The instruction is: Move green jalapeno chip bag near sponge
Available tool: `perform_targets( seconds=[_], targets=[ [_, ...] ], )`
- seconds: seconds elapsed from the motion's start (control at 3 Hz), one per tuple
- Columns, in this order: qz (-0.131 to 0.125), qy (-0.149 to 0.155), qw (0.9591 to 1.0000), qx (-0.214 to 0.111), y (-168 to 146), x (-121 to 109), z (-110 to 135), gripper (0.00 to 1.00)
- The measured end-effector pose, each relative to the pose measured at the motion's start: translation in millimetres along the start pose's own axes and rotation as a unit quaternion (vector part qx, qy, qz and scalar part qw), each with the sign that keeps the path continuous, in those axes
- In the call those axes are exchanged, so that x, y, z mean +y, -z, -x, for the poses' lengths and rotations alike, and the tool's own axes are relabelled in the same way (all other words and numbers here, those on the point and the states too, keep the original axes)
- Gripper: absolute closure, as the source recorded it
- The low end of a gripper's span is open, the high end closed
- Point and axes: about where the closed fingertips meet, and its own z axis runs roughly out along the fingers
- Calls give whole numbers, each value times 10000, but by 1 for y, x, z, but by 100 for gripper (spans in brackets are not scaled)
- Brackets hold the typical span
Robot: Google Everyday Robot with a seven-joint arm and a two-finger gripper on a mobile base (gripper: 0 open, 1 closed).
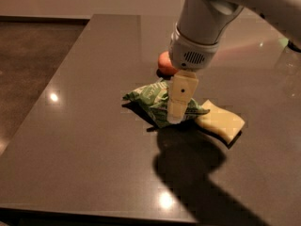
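Note:
The green jalapeno chip bag is wrinkled and sits low on the dark table, its right end touching the pale yellow sponge. My gripper comes down from the upper right and is open above the bag's right part. Its cream finger covers the bag's middle. The sponge lies flat just right of the gripper.
A red-orange apple sits just behind the bag, partly hidden by my wrist. The dark glossy table has its left edge by a brown floor and its front edge near the bottom.

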Motion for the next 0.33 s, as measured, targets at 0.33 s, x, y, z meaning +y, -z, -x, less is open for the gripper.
perform_targets(
  seconds=[0.33],
  targets=[
    [0, 0, 10000, 0, 0, 0, 0, 0]
  ],
)
